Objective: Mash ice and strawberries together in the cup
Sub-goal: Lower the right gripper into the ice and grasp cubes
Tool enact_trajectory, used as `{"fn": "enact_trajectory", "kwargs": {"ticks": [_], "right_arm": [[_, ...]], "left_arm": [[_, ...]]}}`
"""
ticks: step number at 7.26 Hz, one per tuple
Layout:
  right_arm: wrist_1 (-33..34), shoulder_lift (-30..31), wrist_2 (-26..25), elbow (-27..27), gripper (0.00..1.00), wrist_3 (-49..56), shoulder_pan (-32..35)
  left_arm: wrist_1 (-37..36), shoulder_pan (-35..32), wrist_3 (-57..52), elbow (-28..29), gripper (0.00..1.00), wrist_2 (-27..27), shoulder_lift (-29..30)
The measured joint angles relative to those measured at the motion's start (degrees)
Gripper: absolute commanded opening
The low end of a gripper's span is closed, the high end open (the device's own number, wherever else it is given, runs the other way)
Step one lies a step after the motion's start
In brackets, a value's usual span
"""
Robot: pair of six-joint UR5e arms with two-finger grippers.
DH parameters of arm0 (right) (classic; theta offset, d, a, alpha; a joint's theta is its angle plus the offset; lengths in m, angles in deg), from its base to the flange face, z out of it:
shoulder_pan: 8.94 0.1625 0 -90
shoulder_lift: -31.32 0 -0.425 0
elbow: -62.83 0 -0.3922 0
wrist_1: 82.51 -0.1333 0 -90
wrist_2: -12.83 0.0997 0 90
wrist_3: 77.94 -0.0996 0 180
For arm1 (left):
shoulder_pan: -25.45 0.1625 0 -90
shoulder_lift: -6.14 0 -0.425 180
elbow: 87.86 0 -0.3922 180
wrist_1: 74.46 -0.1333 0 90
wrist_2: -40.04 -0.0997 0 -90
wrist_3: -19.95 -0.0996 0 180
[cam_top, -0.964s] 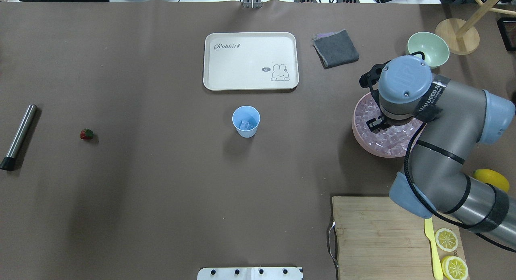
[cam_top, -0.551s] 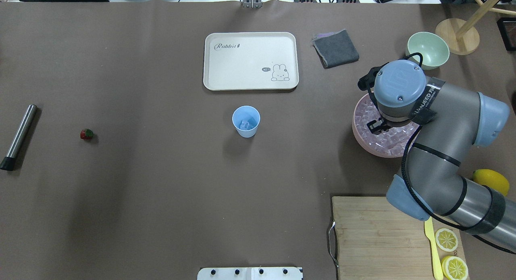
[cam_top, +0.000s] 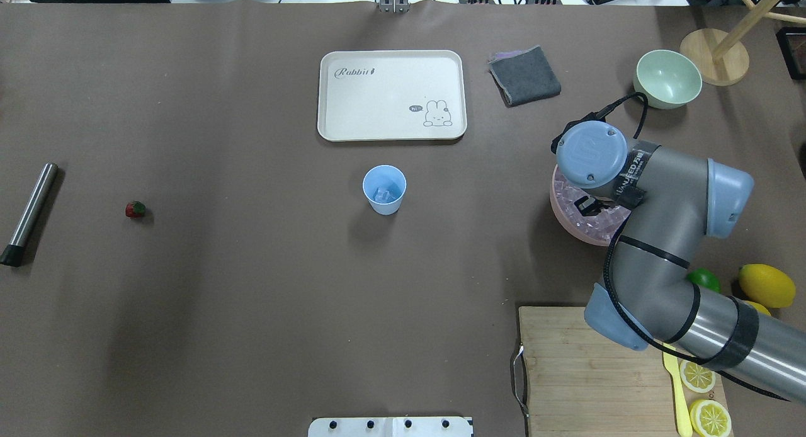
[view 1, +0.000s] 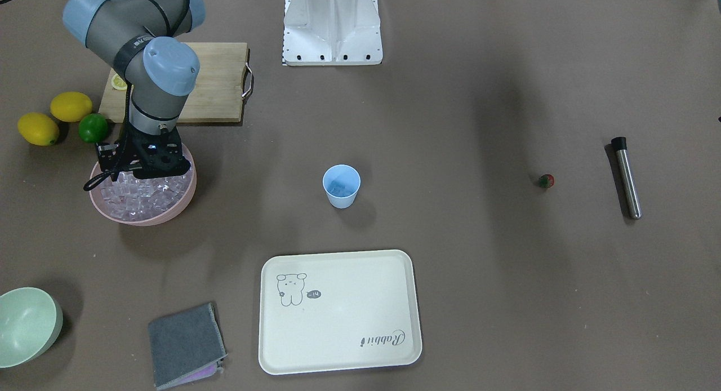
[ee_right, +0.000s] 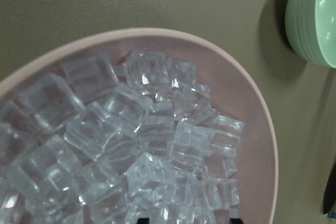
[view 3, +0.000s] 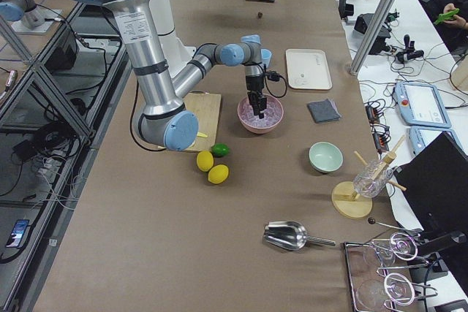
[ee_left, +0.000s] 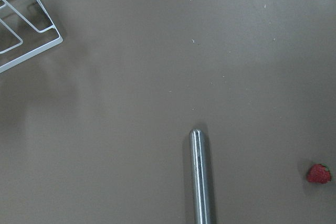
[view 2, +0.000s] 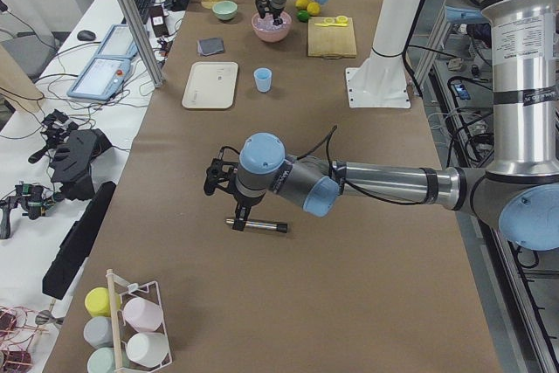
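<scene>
The light blue cup point(cam_top: 384, 189) stands mid-table with a few ice cubes inside; it also shows in the front view point(view 1: 341, 186). The pink bowl point(view 1: 169, 213) holds a heap of ice point(ee_right: 131, 145). My right gripper point(view 1: 149, 163) is down at the ice in the bowl, and its two tips show apart at the bottom of the right wrist view, open. The strawberry point(cam_top: 135, 209) lies alone at the far left, also in the left wrist view point(ee_left: 318, 173). My left gripper point(view 2: 218, 183) hovers over a metal muddler point(cam_top: 28, 213); it is open.
A cream tray point(cam_top: 390, 94), a grey cloth point(cam_top: 524, 75) and a pale green bowl point(cam_top: 667, 78) lie at the back. A cutting board point(cam_top: 567, 361) with lemon slices, a lemon point(cam_top: 765, 284) and a lime point(cam_top: 702, 278) are at the right.
My right arm has turned and lowered slightly, with the gripper still at the ice in the pink bowl. The lime behind the arm has come into view.
</scene>
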Motion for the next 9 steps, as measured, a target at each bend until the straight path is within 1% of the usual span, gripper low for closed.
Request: {"fn": "enact_trajectory", "kwargs": {"ticks": [1,6,7,8,9], "right_arm": [[0.0,-0.3,0.0,0.4,0.45,0.0,-0.2],[-0.6,-0.8,-0.1,2.4,0.45,-0.1,-0.8],[-0.6,-0.9,-0.1,2.6,0.34,0.0,-0.8],[-0.6,-1.0,-0.1,2.7,0.29,0.0,-0.8],[-0.6,-1.3,-0.1,2.6,0.29,0.0,-0.8]], "left_arm": [[0.0,0.0,0.0,0.0,0.97,0.0,0.0],[-0.1,0.0,0.0,-0.6,0.97,-0.1,-0.4],[-0.1,0.0,0.0,-0.6,0.97,-0.1,-0.5],[-0.1,0.0,0.0,-0.6,0.97,-0.1,-0.5],[-0.1,0.0,0.0,-0.6,0.97,-0.1,-0.6]]}}
